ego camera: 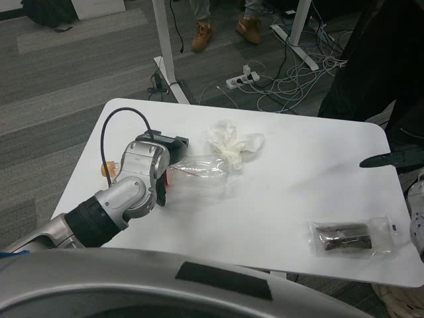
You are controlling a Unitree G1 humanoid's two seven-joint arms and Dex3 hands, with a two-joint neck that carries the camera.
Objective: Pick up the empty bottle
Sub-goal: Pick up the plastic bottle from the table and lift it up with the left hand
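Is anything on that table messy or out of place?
Mostly litter: a crumpled white tissue touches the clear empty bottle, which lies on its side at the left hand. A dark packet in clear wrap sits askew near the table's front right edge.

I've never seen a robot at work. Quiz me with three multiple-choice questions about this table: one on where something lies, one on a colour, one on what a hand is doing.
1. Where does the dark packet lie?
A. near right part of the table
B. far left corner
C. on the floor

2. What colour is the crumpled tissue?
A. blue
B. white
C. red

3. What is the left hand doing?
A. hanging high above the table
B. resting on the tissue
C. down at the bottle

Answers:
1 A: the packet lies near the table's near right edge.
2 B: the tissue is white.
3 C: the left hand sits at the end of the clear bottle; whether it grips is unclear.
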